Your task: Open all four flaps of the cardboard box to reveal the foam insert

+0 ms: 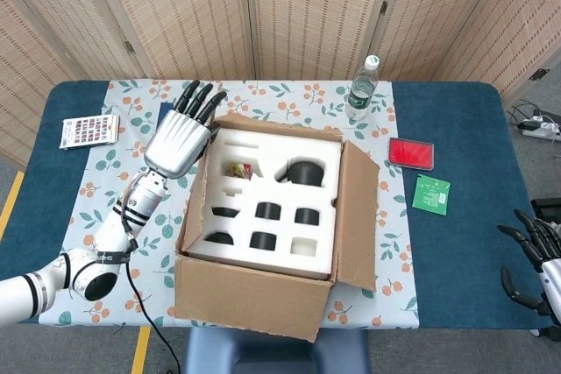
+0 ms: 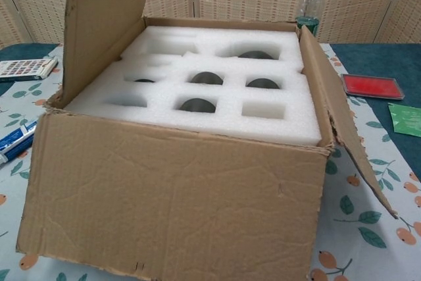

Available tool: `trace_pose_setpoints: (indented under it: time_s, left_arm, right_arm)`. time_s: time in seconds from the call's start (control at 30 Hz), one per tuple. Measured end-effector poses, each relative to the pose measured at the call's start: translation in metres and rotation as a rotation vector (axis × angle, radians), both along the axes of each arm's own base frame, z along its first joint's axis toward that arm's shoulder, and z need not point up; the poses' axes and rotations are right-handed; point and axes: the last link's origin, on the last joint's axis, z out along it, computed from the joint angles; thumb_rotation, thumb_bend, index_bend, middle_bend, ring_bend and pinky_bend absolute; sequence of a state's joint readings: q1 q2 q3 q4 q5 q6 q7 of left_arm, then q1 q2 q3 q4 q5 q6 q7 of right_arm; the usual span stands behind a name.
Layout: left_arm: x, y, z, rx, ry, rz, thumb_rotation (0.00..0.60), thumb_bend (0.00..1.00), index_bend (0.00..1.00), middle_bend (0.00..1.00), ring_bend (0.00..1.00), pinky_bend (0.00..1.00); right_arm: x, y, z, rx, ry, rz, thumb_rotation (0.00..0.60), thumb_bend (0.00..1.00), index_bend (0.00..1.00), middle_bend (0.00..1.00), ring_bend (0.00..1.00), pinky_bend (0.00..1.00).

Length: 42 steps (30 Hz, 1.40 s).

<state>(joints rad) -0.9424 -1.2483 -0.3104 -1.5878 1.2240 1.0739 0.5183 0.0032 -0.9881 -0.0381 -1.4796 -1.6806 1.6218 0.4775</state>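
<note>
Left hand (image 1: 178,139) flat against the upright left flap (image 2: 105,24) (fingers (image 1: 200,98) spread, gripping nothing), foam insert (image 1: 272,199) exposed.

A cardboard box (image 2: 177,195) fills most of the frame, its front wall facing the camera. Its left flap (image 2: 102,21) stands nearly upright at the upper left, and its right flap (image 2: 342,123) hangs outward at the right. Inside lies a white foam insert (image 2: 217,113) with round and square cut-outs, some holding dark items. At the top right stands a water bottle (image 2: 311,1); a red case (image 2: 371,87) lies at the right edge, a calculator (image 2: 26,68) at the left edge.
</note>
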Motion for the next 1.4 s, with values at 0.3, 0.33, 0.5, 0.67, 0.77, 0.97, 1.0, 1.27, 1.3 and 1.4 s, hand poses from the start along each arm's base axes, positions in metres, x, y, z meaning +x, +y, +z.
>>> trace_pose_setpoints:
  time_s: [0.3,0.33,0.5,0.67,0.77,0.97,1.0,1.27,1.3,1.4]
  left_arm:
    - [-0.009,0.008,0.017,0.029,-0.015,0.036,0.600,1.00,0.63,0.15,0.00,0.00]
    - [-0.010,0.008,0.019,0.032,-0.017,0.040,0.600,1.00,0.63,0.15,0.00,0.00]
    - [-0.015,0.010,0.028,0.039,-0.034,0.055,0.600,1.00,0.63,0.15,0.00,0.00]
    - [-0.021,0.011,0.033,0.037,-0.035,0.075,0.600,1.00,0.59,0.15,0.00,0.00]
    - [-0.025,0.011,0.035,0.032,-0.035,0.084,0.600,1.00,0.54,0.15,0.00,0.00]
    - [-0.030,0.009,0.038,0.029,-0.028,0.101,0.600,1.00,0.47,0.15,0.00,0.00]
    - [-0.030,0.009,0.039,0.031,-0.028,0.103,0.600,1.00,0.47,0.15,0.00,0.00]
    - [-0.036,0.011,0.048,0.076,-0.025,0.121,0.600,1.00,0.48,0.15,0.00,0.00]
    - [-0.037,0.012,0.050,0.080,-0.025,0.126,0.600,1.00,0.48,0.15,0.00,0.00]
    - [-0.042,0.013,0.054,0.093,-0.020,0.138,0.600,1.00,0.48,0.15,0.00,0.00]
  right_arm:
    - [0.001,0.000,0.000,-0.010,0.006,-0.002,0.455,0.61,0.14,0.00,0.00,0.00]
    - [0.000,-0.001,-0.001,-0.006,0.007,-0.004,0.455,0.61,0.14,0.00,0.00,0.00]
    - [0.001,-0.003,-0.002,-0.004,0.010,-0.006,0.455,0.61,0.14,0.00,0.00,0.00]
    - [0.001,-0.004,-0.003,0.000,0.011,-0.006,0.454,0.61,0.14,0.00,0.00,0.00]
    - [0.001,-0.005,-0.003,0.000,0.012,-0.006,0.453,0.61,0.14,0.00,0.00,0.00]
    - [0.001,-0.006,-0.004,0.002,0.011,-0.005,0.454,0.61,0.14,0.00,0.00,0.00]
    - [0.002,-0.006,-0.004,0.002,0.010,-0.005,0.455,0.61,0.14,0.00,0.00,0.00]
    - [0.002,-0.006,-0.004,0.007,0.011,-0.004,0.454,0.61,0.14,0.00,0.00,0.00]
    - [0.002,-0.006,-0.004,0.007,0.011,-0.004,0.455,0.61,0.14,0.00,0.00,0.00]
    - [0.002,-0.006,-0.004,0.004,0.011,-0.004,0.454,0.61,0.14,0.00,0.00,0.00]
